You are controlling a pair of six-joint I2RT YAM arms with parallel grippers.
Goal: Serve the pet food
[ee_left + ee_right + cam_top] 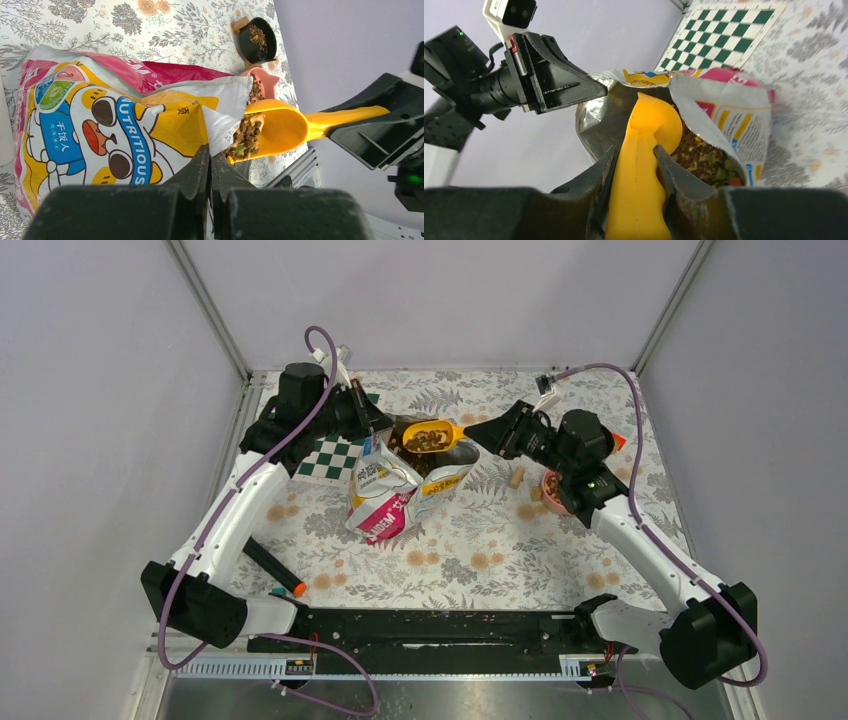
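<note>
The glossy yellow and pink pet food bag (392, 495) stands open mid-table, its cartoon duck facing the left wrist view (100, 125). My left gripper (376, 426) is shut on the bag's torn rim (210, 152) and holds the mouth open. My right gripper (482, 436) is shut on the handle of a yellow scoop (432, 437), seen close in the right wrist view (636, 150). The scoop bowl (280, 127) sits at the bag's mouth, heaped with brown kibble (247, 135). More kibble fills the bag (704, 160). A pink bowl (553, 490) with some kibble lies under my right arm.
A black cup (257, 37) holding kibble stands beyond the pink bowl (265, 82). Tan cork-like pieces (517, 477) lie near the bowl. A green checkered mat (330, 458) lies left of the bag. A black marker with an orange tip (272, 568) lies front left.
</note>
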